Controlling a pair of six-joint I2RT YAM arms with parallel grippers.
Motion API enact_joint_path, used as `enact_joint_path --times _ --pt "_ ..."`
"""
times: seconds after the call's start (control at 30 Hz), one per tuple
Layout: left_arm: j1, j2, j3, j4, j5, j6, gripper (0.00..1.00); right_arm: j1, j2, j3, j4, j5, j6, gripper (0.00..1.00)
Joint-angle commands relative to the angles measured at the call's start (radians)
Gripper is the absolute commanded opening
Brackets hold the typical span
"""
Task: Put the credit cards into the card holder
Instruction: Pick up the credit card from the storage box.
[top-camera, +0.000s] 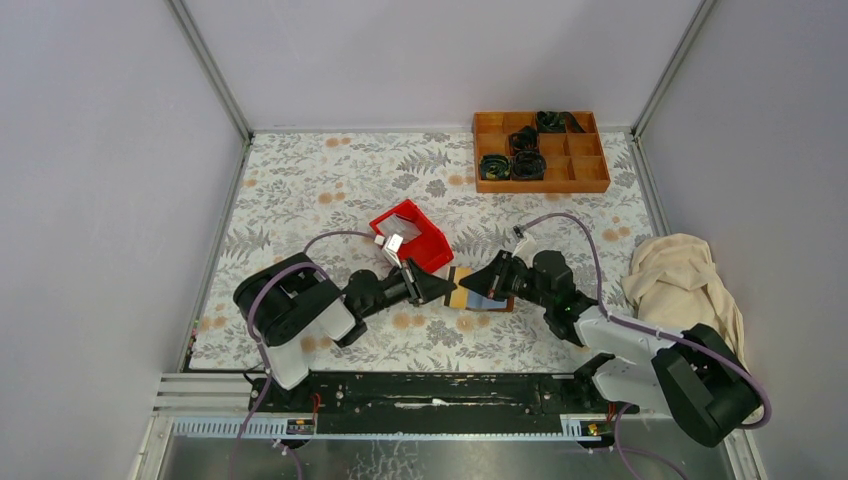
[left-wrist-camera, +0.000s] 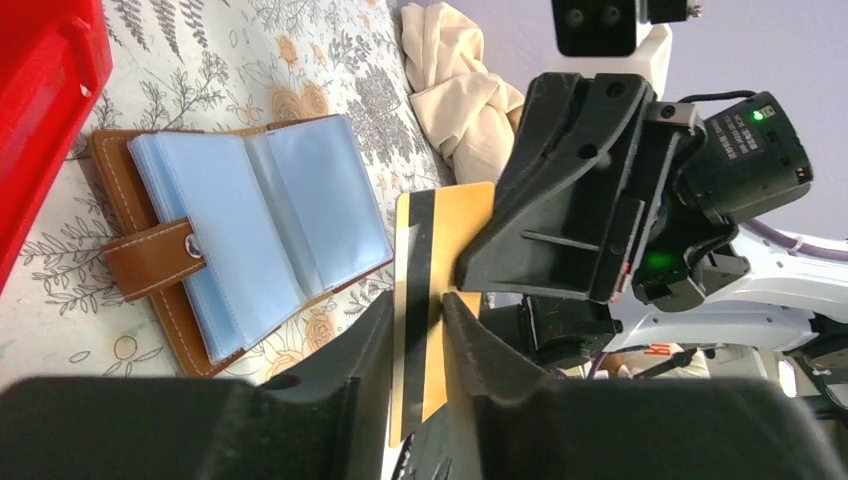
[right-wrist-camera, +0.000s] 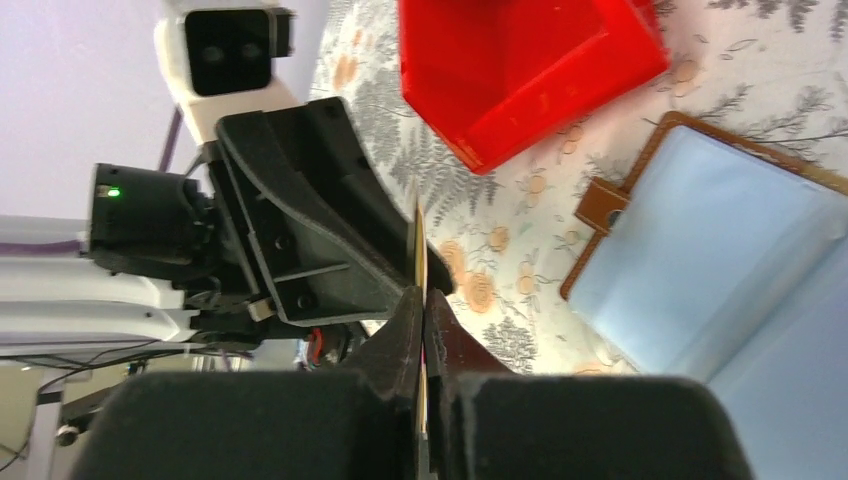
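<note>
The gold-tan credit card (top-camera: 460, 292) with a black stripe is held roughly flat between the two grippers, just above the table. My right gripper (right-wrist-camera: 422, 295) is shut on it; the card shows edge-on there (right-wrist-camera: 415, 240). My left gripper (left-wrist-camera: 417, 305) faces it; its jaws stand a little apart with the card's end (left-wrist-camera: 420, 280) lying in the gap, face towards the camera. The brown card holder (top-camera: 492, 300) lies open on the table under the right gripper, its blue sleeves up (left-wrist-camera: 250, 220) (right-wrist-camera: 720, 230). A pale flat thing (top-camera: 390, 242) lies in the red bin; I cannot tell whether it is the white card.
A red plastic bin (top-camera: 430, 245) sits just behind the left gripper. An orange wooden compartment tray (top-camera: 540, 186) with black items stands at the back right. A cream cloth (top-camera: 680, 280) lies at the right edge.
</note>
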Motion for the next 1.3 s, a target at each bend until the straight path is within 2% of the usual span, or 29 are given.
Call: enact_joint_path --times 0.0,0.17,0.37,0.53,0.9,1.27 --pt "-0.009 -0.01 0.028 0.054 -0.054 0.006 0.38 0.008 -0.055 0.008 0.016 -0.02 0.021 0.0" --pt "-0.009 -0.057 0.025 -0.106 -0.111 0.063 0.53 0.009 -0.144 0.048 -0.184 0.066 -0.049 0.0" --pt "-0.016 -0.114 0.04 -0.332 -0.207 0.147 0.54 0.008 -0.211 0.098 -0.391 0.223 -0.107 0.0" --pt "-0.042 -0.139 0.072 -0.481 -0.27 0.205 0.54 0.006 -0.17 0.163 -0.519 0.326 -0.139 0.0" --pt "-0.104 -0.184 0.155 -0.725 -0.349 0.317 0.51 -0.045 0.001 0.261 -0.612 0.367 -0.149 0.0" --pt "-0.123 -0.156 0.157 -0.755 -0.351 0.341 0.45 -0.109 0.045 0.255 -0.617 0.313 -0.151 0.0"
